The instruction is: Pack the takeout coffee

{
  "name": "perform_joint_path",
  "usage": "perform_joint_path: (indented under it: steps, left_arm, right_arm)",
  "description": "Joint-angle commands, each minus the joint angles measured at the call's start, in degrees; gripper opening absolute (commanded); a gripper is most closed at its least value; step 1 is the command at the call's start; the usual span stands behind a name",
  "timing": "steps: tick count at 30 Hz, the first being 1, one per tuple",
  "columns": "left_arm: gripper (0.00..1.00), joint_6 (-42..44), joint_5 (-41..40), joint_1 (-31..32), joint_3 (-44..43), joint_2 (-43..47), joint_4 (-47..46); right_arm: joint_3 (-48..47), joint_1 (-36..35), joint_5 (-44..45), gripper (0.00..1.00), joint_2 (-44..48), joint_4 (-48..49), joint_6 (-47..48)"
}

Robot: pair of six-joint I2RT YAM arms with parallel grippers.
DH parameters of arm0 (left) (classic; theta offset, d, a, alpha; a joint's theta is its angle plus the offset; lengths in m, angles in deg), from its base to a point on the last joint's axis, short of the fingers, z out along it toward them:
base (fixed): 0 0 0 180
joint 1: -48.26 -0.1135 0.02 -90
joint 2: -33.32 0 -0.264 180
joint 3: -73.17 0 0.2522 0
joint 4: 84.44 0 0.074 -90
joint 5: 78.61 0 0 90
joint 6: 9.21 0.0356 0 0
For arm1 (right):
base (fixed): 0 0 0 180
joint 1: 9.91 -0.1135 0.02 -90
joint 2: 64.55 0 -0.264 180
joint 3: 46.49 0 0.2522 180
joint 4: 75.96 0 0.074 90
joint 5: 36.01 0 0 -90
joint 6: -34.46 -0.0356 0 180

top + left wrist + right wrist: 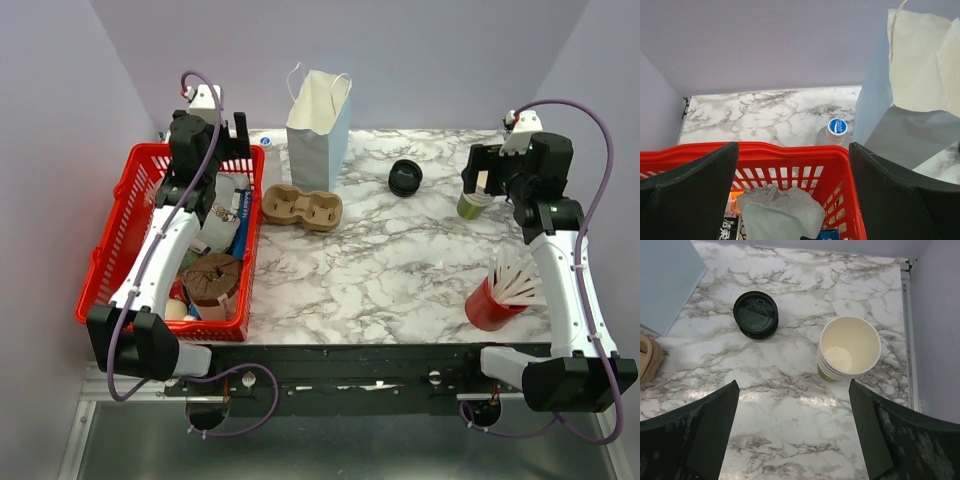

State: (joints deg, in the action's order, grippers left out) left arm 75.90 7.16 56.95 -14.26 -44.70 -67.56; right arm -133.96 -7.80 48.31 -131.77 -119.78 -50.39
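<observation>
Jaws wide on both, left pincer (792, 150) over red basket (840, 172), right pincer (792, 387) beside half-hidden cup stack (470, 206).

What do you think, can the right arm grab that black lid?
Probably yes. The right gripper hangs with jaws wide open, the black lid lies just ahead on the marble table, nothing between them, and the cup stack stands off to the side.

Top view looking down, left wrist over basket (790, 148), right wrist over tabletop (805, 432), bag (874, 100) shared.
</observation>
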Motion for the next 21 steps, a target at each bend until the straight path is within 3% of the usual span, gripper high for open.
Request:
perform_joint_path:
  steps: [1,5,8,10,14,17,21]
  left_arm:
    - [0.99,1.72,4.21,0.01,-2.27,3.31,0.23]
    - [0.99,8.03,17.39,1.67,0.71,6.73,-1.53]
    - [0.99,14.71,24.78,4.83,1.69,8.06,2.41]
    - [0.98,18.75,29.6,6.51,1.86,8.58,7.24]
    - [0.97,29.38,32.71,10.64,2.3,8.76,15.24]
    - [0.97,32.21,32.97,12.75,3.79,8.94,18.5]
    - [0.97,32.92,32.27,13.99,5.46,9.29,19.39]
  right_arm:
    - [-2.75,0.09,-2.93,1.0,-0.28,0.97,4.15]
    - [-2.66,0.18,-15.81,1.0,-0.02,0.54,12.48]
    - [-3.63,0.0,-26.8,1.0,0.07,-1.66,18.91]
    - [-4.85,-1.22,-29.48,0.98,-0.98,-4.28,21.12]
    - [-8.55,-4.65,-29.48,0.91,-3.97,-8.95,24.99]
    - [-8.99,-6.94,-27.03,0.84,-6.25,-10.36,26.66]
    - [-11.53,-8.44,-13.71,0.66,-11.6,-9.58,24.75]
